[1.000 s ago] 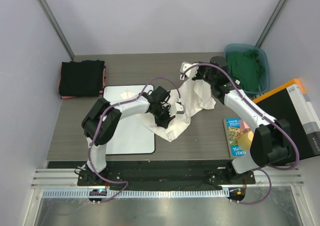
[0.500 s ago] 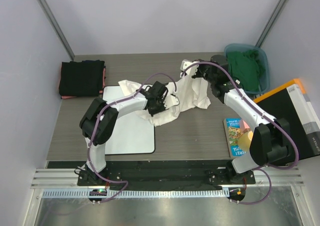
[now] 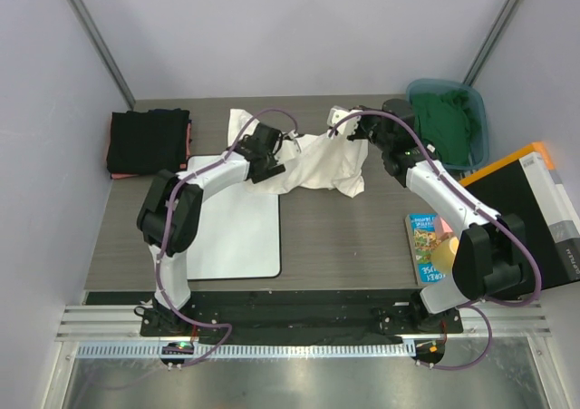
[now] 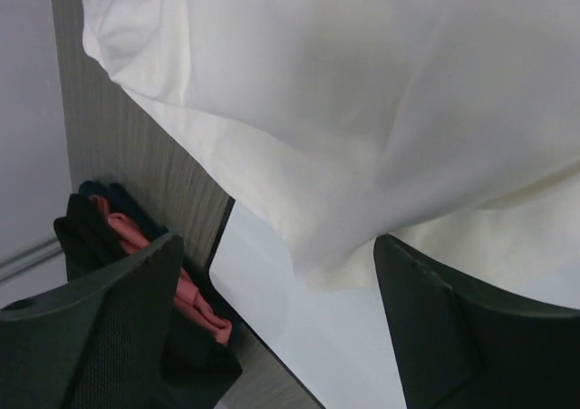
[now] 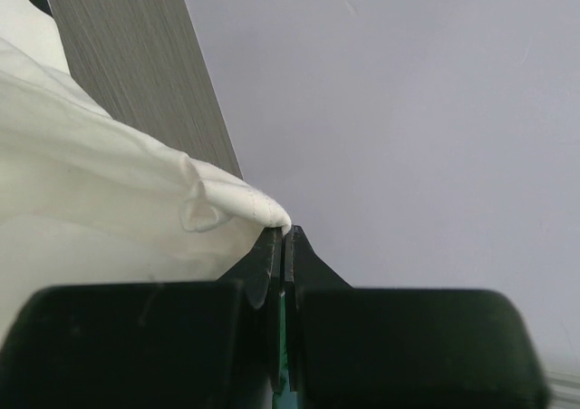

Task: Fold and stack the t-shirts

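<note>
The white t-shirt [image 3: 317,164] lies stretched across the back of the table, its left part over the top edge of the white board [image 3: 236,228]. At the shirt's left end my left gripper [image 3: 269,148] stands open; in the left wrist view the cloth [image 4: 362,110] hangs just past its wide-apart fingers [image 4: 480,336], with none of it pinched. My right gripper [image 3: 352,128] is shut on the shirt's right corner [image 5: 245,205], held well up. A folded stack of black shirts [image 3: 148,141] with a pinkish-red one [image 4: 195,300] sits at the back left. A green shirt [image 3: 444,123] fills the bin.
The teal bin [image 3: 478,119] stands at the back right corner. A colourful book [image 3: 424,246] and a black box with an orange edge [image 3: 530,209] lie along the right side. Grey walls close in the table on three sides.
My left gripper swept from the table's middle to the back left, dragging the white shirt with it, then opened and let go. The right gripper stayed shut on its corner.
</note>
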Available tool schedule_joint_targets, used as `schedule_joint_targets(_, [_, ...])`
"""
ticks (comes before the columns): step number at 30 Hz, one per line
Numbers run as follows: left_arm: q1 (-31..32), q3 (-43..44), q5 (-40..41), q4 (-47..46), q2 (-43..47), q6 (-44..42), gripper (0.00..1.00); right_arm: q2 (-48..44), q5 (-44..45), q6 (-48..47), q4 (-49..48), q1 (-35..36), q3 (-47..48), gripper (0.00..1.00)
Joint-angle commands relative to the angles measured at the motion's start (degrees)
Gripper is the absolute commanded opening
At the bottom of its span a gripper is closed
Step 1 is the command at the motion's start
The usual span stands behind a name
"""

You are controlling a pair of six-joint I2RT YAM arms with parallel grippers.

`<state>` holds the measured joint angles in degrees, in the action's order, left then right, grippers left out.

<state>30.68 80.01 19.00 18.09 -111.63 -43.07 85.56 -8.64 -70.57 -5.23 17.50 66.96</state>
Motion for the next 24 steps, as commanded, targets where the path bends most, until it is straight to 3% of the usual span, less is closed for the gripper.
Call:
schedule_joint_targets(1, [0.4,-0.2,-4.3,1.0,4.1,-0.7,0.94,-1.3,0.3,1.2,-4.1,-0.3,0.5,0.01])
schedule_joint_targets(6, [0.1,-2.8,-15.9,5.5,8.1,-0.9,0.92,-1.7,0.8,1.7,-4.3,-0.2,-0.3,0.01])
schedule_joint_targets(9, [-0.3,-2.8,-23.4,8.6,8.3,-1.0,0.76,-2.0,0.8,1.7,-4.3,-0.2,-0.7,0.01])
schedule_joint_targets(10, [-0.4,-2.8,-24.1,8.7,7.8,-0.8,0.67,-1.9,0.9,1.7,-4.3,-0.2,-0.6,0.01])
schedule_joint_targets(15, [-1.3,-3.5,-26.4,8.9,5.0,-3.2,0.46,-2.0,1.3,2.0,-4.1,-0.2,-0.4,0.01])
schedule_joint_targets(24, [-4.1,0.3,-24.4,7.2,-1.9,-6.4,0.51,-1.5,1.4,2.1,-4.2,-0.2,0.0,0.01])
